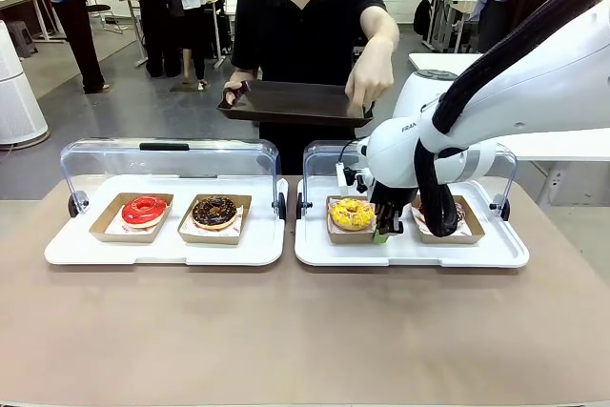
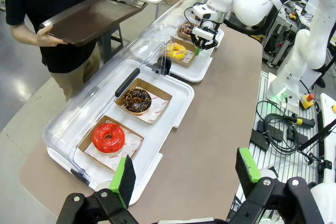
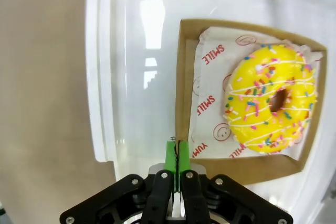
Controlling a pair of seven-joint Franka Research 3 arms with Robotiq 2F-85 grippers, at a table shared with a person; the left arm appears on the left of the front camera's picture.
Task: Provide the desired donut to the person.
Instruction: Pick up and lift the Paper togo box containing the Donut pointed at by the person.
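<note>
A yellow sprinkled donut point(image 1: 353, 213) point(image 3: 270, 106) point(image 2: 176, 51) lies on printed paper in a brown cardboard tray point(image 3: 184, 77). My right gripper point(image 1: 386, 226) point(image 3: 175, 156) point(image 2: 202, 43) is shut on that cardboard tray's near edge, beside the donut. The person point(image 1: 305, 16) in a black T-shirt stands at the far side holding a dark serving tray point(image 1: 291, 102) point(image 2: 92, 17), the other hand point(image 1: 367, 83) pointing down toward the donuts. My left gripper point(image 2: 185, 174) hangs open, well back from the table's left end.
A red donut point(image 1: 145, 210) point(image 2: 108, 137) and a chocolate donut point(image 1: 214, 212) point(image 2: 136, 100) sit in cardboard trays on the left white tray point(image 1: 162, 247). A dark donut point(image 1: 464, 212) is partly hidden by my right arm on the right white tray point(image 1: 419, 253). Both clear lids stand open.
</note>
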